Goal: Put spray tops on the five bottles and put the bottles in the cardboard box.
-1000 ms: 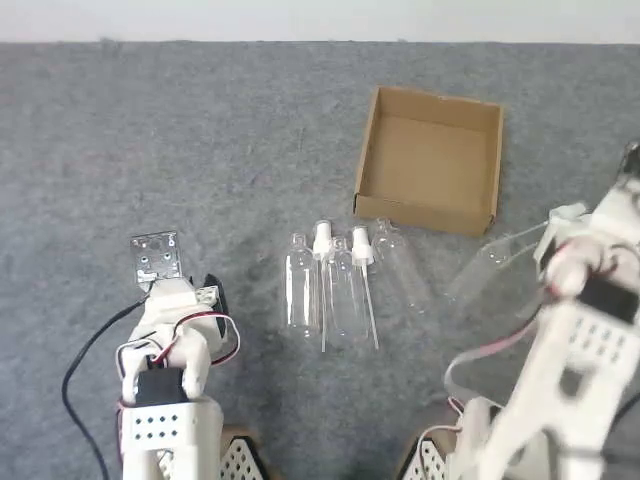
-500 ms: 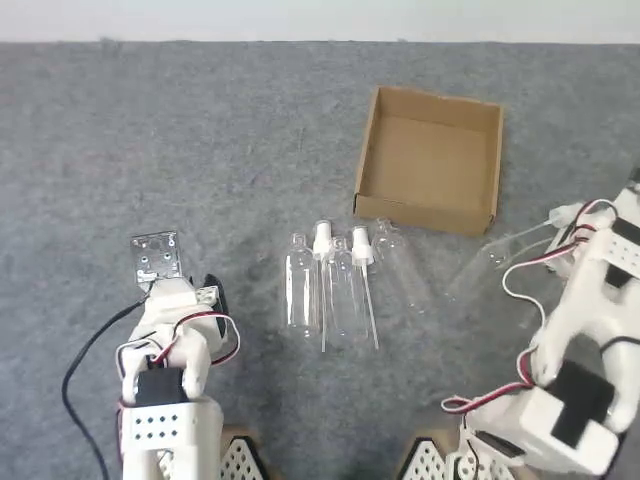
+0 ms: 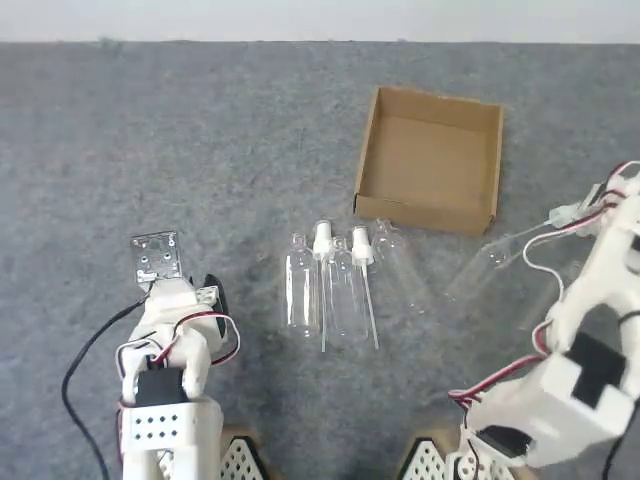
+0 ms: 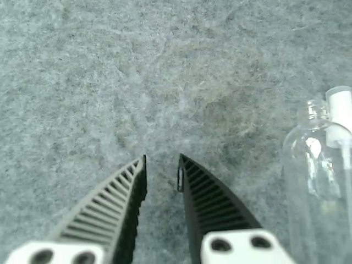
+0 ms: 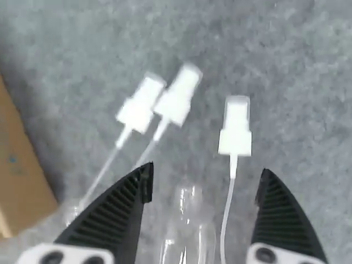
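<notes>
Grey carpet (image 3: 150,130) under right gripper (image 5: 204,170), jaws wide.

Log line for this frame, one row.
left pincer: open, empty | right pincer: open wide, above uncapped bottle, three loose spray tops ahead | cardboard box: empty

Both arms are white plastic shells with black servo blocks set into them. The left arm (image 3: 165,375) carries a bare metal plate (image 3: 157,257) dotted with screw holes and rises from a base pierced by a grid of small holes. Red, white and black wires (image 3: 226,340) loop along it and a black cable (image 3: 78,395) trails off, while red and white leads (image 3: 505,372) curl from the right arm (image 3: 585,385). The left claw (image 4: 162,159) and right claw (image 5: 205,168) each have 2 black ribbed fingers tapering to points, on white mounts with 2 dark screw holes.
</notes>
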{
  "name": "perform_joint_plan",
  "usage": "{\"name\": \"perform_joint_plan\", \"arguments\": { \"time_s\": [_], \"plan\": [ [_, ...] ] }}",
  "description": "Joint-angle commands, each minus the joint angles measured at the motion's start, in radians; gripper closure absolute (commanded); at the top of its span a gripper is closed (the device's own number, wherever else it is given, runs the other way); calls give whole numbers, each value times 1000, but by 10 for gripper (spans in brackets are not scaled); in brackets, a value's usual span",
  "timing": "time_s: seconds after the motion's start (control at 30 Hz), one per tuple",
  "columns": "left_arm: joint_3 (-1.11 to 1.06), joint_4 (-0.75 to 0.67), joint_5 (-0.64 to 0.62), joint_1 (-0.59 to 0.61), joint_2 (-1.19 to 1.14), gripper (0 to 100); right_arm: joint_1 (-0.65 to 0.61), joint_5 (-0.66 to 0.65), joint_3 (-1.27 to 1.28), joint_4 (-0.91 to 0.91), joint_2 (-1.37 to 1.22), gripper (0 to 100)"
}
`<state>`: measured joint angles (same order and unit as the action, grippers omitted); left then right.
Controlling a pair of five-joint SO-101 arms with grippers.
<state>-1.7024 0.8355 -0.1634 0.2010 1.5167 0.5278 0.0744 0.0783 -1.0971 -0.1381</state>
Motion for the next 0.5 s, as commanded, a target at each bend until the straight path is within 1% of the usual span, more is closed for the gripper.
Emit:
{"name": "perform_joint_plan", "arguments": {
  "time_s": [0.0,0.1,0.37,0.47],
  "plan": [
    [10,6,-5,-3,15,919,2,5,-84,-124,-15,745],
    [10,6,-5,-3,15,919,-27,5,-83,-166,-22,745],
    [10,6,-3,-5,15,919,-87,2,-86,-176,-16,745],
    [10,3,-3,-5,15,919,-107,-43,-91,-171,-16,745]
  ]
}}
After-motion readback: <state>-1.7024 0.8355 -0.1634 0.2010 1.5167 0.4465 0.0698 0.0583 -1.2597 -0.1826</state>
